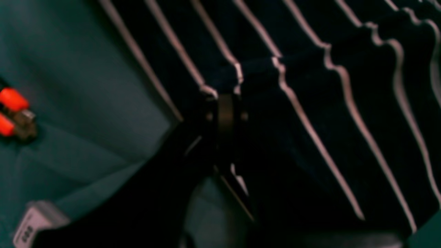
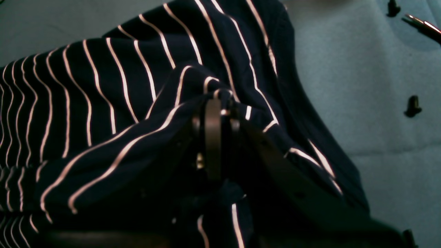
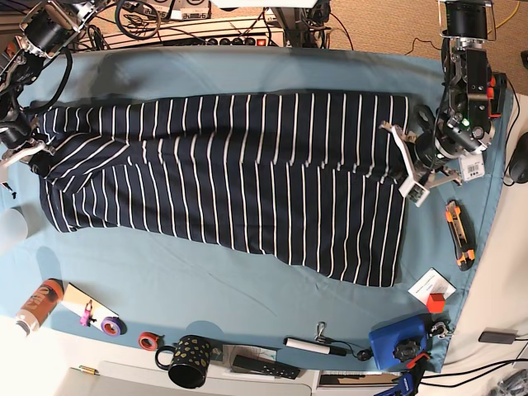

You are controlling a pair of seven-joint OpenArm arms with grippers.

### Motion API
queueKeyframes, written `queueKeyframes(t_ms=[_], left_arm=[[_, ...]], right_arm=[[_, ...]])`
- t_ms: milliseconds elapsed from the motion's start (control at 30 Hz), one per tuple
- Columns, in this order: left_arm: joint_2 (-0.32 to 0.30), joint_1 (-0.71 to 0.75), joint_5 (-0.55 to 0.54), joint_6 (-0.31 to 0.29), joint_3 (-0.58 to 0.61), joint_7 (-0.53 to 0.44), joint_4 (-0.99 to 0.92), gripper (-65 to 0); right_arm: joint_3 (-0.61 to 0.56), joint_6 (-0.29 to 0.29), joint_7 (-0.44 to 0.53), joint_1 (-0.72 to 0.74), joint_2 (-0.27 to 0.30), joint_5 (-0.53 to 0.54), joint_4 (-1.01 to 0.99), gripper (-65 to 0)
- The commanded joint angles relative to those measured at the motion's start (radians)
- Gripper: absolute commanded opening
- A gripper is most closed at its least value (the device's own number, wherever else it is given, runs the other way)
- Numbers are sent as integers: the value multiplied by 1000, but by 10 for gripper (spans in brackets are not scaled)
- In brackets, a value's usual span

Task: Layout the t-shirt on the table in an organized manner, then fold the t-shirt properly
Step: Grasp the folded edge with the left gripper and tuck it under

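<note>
The t-shirt (image 3: 239, 173), navy with thin white stripes, lies spread lengthwise across the teal table (image 3: 247, 74), its lower right part hanging toward the front. At the shirt's right edge my left gripper (image 3: 406, 161) is shut on the fabric; the left wrist view shows its fingertips (image 1: 225, 103) pinching a wavy edge of the t-shirt (image 1: 310, 86). At the far left end my right gripper (image 3: 35, 155) is shut on a bunched fold, seen close up in the right wrist view as the gripper (image 2: 217, 103) buried in the t-shirt (image 2: 103, 103).
An orange and black cutter (image 3: 459, 235) lies right of the shirt. Along the front edge sit a can (image 3: 37, 305), tape rolls (image 3: 148, 340), a dotted black mug (image 3: 191, 360), a marker (image 3: 309, 345), a blue device (image 3: 400, 342) and a white card (image 3: 432, 289). Cables crowd the back edge.
</note>
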Motion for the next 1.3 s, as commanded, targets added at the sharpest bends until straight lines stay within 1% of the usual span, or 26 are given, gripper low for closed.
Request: queueKeyframes(t_ms=[0, 100, 200, 300, 433, 600, 667, 700, 733, 767, 833, 867, 900, 1000, 1067, 1133, 1267], left_arm=[[-12, -14, -6, 12, -14, -21, 20, -650], [-11, -14, -6, 34, -41, -21, 21, -650], [-11, -14, -6, 33, -84, -23, 21, -650], [-11, -14, -6, 33, -116, -53, 21, -650], [-5, -14, -7, 24, -116, -97, 21, -650], [6, -8, -7, 25, -116, -91, 21, -650], [6, -8, -6, 10, -116, -89, 21, -650], [6, -8, -7, -14, -116, -89, 21, -650], [5, -8, -7, -37, -116, -89, 21, -616], [5, -8, -7, -54, -116, -89, 21, -557], [5, -8, -7, -51, -116, -89, 21, -445], [5, -8, -7, -39, -116, -86, 21, -407], [5, -9, -7, -17, -116, -78, 21, -389], [5, -8, -7, 31, -116, -63, 21, -388], [5, -9, -7, 33, -116, -63, 21, -388], [5, -8, -7, 32, -116, -63, 21, -388], [5, -8, -7, 29, -116, -63, 21, -388]], right_arm=[[7, 1, 26, 11, 29, 16, 17, -650], [7, 1, 25, 11, 29, 16, 17, -650], [7, 1, 26, 11, 29, 14, 17, -650], [7, 1, 26, 11, 29, 14, 17, -650], [7, 1, 26, 11, 29, 14, 17, -650], [7, 1, 29, 11, 29, 3, 17, -650], [7, 1, 54, 11, 29, -28, 17, -650], [6, 1, 74, 11, 29, -45, 17, -650], [6, 1, 92, 12, 29, -58, 17, -650], [5, 1, 107, 12, 29, -67, 17, -650], [5, 1, 126, 12, 29, -66, 17, -650], [5, 1, 135, 14, 29, -67, 17, -650], [5, 1, 143, 14, 29, -68, 17, -650], [5, 1, 194, 15, 29, -91, 17, -650], [5, 1, 222, 18, 29, -122, 17, -650], [5, 1, 225, 27, 29, -140, 17, -650], [5, 1, 227, 34, 29, -141, 17, -650]])
